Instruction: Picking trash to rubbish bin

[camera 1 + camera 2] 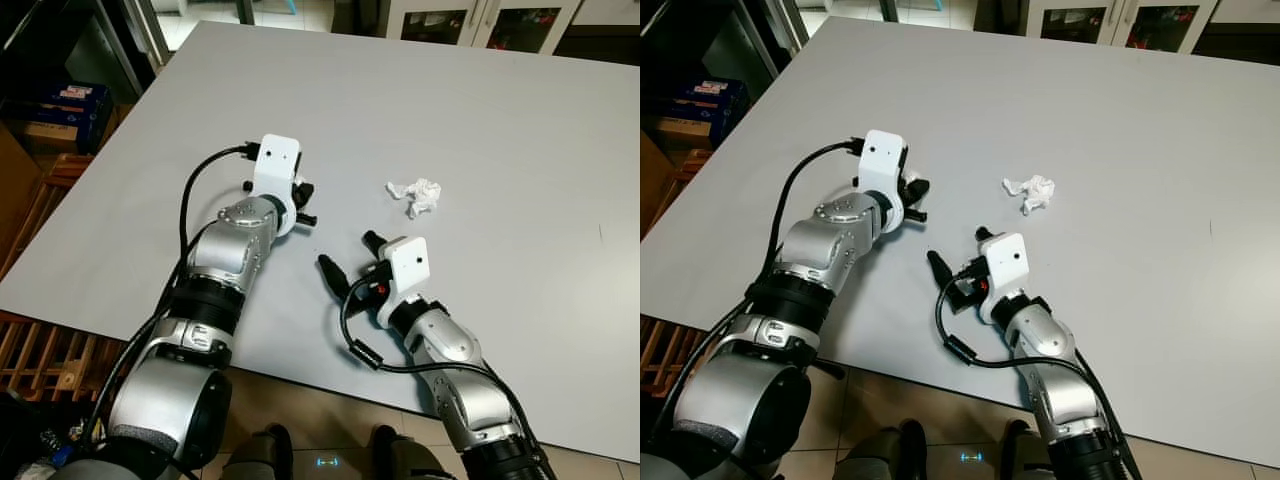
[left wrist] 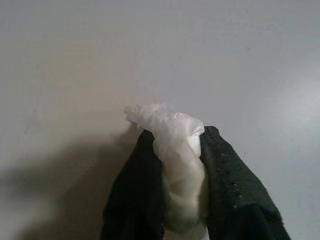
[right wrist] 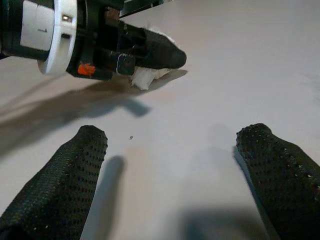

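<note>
**One wad in hand, one wad on the bench, bin not in sight**

Status: left gripper (image 2: 181,200) is clamped on a crumpled tissue wad (image 2: 172,150), with the paper bulging up between the two black fingers (image 2: 235,200). It sits low over the bench (image 1: 480,110), toward the near-left part of the surface, well in from the left edge. From the right wrist view the paper pokes out past the fingertip, and whether it touches the bench I cannot tell.

Second tissue wad (image 1: 415,195) lies loose on the bench near the middle, just ahead of the right gripper (image 1: 352,256) and apart from it. The right gripper's fingers are spread apart with nothing between them, close above the surface nearer the front edge.

Judgement: about the first half of the first item is done (grasp made). Left to do: carry it to a bin, drop it, then collect the second wad. No bin can be made out, so the robot will probably have to turn or walk.

Materials:
- Both wads: thin white paper, soft, irregular folds, likely light and compressible
- Bench: flat matte pale grey, smooth, with faint specks
- Fingers: black, with a dotted rubbery texture on the pads
- Arms: silver metal with white housings and black cables
</note>
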You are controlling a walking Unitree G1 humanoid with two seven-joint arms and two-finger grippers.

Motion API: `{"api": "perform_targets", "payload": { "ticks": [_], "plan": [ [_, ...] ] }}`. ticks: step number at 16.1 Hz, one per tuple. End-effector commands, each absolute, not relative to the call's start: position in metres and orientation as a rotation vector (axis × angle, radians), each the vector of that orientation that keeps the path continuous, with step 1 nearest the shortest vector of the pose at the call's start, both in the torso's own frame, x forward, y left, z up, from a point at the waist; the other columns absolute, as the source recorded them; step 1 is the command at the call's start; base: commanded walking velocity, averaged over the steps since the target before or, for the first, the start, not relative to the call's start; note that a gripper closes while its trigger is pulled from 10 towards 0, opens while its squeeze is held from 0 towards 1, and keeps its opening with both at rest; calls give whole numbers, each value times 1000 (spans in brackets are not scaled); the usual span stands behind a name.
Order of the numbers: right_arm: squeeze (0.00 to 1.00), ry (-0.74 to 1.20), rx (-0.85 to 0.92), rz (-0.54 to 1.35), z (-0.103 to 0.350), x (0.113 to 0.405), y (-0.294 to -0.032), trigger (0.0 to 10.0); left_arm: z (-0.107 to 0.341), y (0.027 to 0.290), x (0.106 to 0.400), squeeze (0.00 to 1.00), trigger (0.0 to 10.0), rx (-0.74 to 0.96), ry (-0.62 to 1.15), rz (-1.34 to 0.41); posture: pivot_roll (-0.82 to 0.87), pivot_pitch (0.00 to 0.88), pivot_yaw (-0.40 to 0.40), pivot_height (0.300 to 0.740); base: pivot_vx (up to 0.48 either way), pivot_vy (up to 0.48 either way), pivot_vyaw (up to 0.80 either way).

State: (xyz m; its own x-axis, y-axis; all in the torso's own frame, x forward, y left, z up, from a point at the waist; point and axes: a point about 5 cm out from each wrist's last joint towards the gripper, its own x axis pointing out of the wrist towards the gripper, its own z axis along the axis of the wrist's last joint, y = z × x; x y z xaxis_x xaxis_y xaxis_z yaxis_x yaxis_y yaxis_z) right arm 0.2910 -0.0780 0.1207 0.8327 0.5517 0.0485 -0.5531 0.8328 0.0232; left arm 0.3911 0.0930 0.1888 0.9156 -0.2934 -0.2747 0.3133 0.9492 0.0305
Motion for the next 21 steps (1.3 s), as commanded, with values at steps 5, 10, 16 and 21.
{"api": "perform_targets", "payload": {
  "ticks": [5, 10, 16, 21],
  "plan": [
    [0, 28, 37, 583, 106, 290, -79, 10000, 175, 90, 382, 0, 0, 68, 311, -308, -61, 170, 75, 740, 0, 0, 0],
    [0, 0, 23, 531, 110, 299, -82, 10000, 188, 97, 380, 0, 10000, 148, 57, -208, -55, 148, 79, 740, 0, 0, 0],
    [0, -146, 52, 369, 137, 319, -99, 10000, 180, 102, 362, 0, 10000, 156, -116, -120, -43, 118, 78, 740, 0, 0, 0],
    [0, -252, 30, 146, 153, 330, -125, 10000, 172, 114, 352, 0, 10000, 140, -182, -83, -36, 105, 77, 740, 0, 0, 0]
  ]
}}
